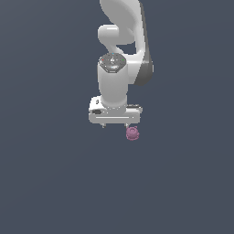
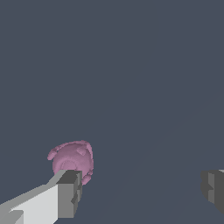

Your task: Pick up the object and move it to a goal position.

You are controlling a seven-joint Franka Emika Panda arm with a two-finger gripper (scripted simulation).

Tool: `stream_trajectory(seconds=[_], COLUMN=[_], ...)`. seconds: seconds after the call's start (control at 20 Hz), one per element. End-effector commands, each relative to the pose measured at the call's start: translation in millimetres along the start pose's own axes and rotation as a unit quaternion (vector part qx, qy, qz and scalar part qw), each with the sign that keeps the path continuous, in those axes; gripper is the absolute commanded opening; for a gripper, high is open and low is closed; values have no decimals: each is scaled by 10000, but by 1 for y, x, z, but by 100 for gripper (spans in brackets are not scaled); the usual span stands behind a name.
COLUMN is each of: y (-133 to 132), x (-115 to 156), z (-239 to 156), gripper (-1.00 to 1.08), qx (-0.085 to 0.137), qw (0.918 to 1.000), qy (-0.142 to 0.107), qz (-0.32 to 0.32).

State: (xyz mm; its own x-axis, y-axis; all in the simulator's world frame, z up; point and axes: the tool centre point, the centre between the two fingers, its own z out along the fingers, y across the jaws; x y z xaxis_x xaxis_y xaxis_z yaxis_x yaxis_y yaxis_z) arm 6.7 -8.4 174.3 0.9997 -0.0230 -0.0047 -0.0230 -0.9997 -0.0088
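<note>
Wrist view: tool finger partly hides object.

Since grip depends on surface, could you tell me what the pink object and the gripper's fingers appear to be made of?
Pink object: matte mauve with a mostly smooth, rounded body, a few small protruding parts and no glints; soft rubber or plastic, but a render leaves that open.
Fingers: flat-faced, pale grey with darker grey pads, dull finish; they look like hard plastic or painted metal.

arm: vertical, pointing down | claw: jaws wide apart, apparently empty
</note>
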Motion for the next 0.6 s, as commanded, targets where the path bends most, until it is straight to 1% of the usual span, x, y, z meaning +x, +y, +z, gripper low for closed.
stream_trajectory(seconds=[0.0,0.15,0.4,0.55], y=[0,3,20,26], x=[0,1,6,7], z=[0,0,0,0], gripper=[100,100,100,100], qx=[0,-27,-156,-186], qw=[10000,10000,9999,9998], qy=[0,11,62,73], qz=[0,0,7,14])
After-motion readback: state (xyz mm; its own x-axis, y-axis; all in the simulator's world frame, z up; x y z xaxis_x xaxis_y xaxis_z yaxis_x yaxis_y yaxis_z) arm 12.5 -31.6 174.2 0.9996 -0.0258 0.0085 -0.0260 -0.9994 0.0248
